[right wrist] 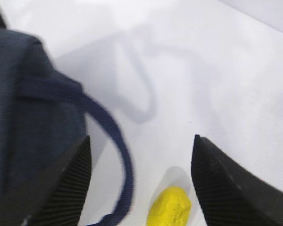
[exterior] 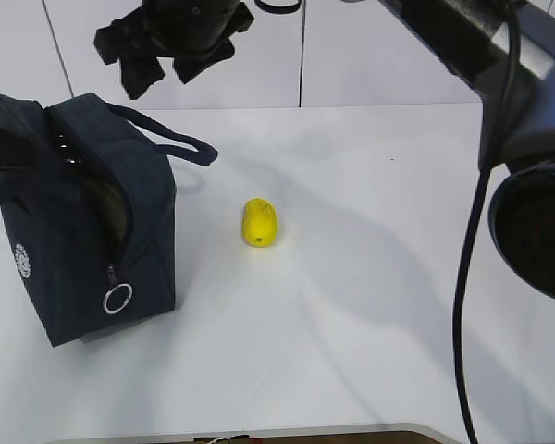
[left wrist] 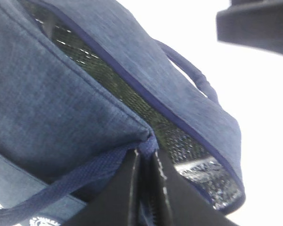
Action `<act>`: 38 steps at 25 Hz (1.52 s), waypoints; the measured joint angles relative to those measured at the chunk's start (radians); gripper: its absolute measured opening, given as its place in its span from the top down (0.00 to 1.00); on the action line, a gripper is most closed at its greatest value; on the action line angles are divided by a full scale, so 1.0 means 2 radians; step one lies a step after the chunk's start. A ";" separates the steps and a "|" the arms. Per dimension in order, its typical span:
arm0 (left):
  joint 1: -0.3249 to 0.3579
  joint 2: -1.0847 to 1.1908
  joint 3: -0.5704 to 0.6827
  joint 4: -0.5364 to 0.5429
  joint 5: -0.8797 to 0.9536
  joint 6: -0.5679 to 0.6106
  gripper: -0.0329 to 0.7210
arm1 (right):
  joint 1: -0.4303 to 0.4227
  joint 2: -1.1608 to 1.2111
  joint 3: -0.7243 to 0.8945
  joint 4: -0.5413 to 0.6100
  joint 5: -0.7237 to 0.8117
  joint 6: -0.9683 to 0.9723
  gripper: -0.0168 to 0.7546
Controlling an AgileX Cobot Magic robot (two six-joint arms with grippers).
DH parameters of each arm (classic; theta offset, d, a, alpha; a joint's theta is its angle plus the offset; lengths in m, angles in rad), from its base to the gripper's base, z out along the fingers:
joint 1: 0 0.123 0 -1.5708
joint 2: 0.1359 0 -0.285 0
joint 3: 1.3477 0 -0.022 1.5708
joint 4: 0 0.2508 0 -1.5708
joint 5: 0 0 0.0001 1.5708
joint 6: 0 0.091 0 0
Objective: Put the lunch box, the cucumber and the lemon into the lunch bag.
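The lunch bag [exterior: 83, 222] stands near on the left, dark blue, its top open. The left gripper [left wrist: 146, 188] pinches its edge tight. The right gripper [right wrist: 141, 183] hangs wide open and empty above the small yellow lemon [exterior: 259, 223], which could roll away if bumped
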 joint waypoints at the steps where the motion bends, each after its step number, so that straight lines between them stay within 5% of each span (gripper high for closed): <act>1: 0.000 0.000 0.000 0.001 -0.004 0.000 0.95 | 0.000 0.000 -0.001 -0.024 0.000 0.020 0.30; 5: 0.000 0.000 0.000 0.011 -0.011 0.000 0.95 | 0.000 0.000 -0.001 -0.108 0.002 0.090 0.30; 9: 0.000 0.000 0.000 0.017 -0.013 0.000 0.95 | 0.000 0.000 0.003 -0.129 0.002 0.125 0.30; 29: 0.000 -0.001 0.000 0.039 -0.006 0.001 0.95 | -0.020 -0.048 0.208 -0.113 0.000 0.198 0.30; 38: 0.000 -0.001 0.000 0.038 -0.006 0.001 0.95 | -0.037 -0.051 0.224 -0.101 -0.001 0.210 0.30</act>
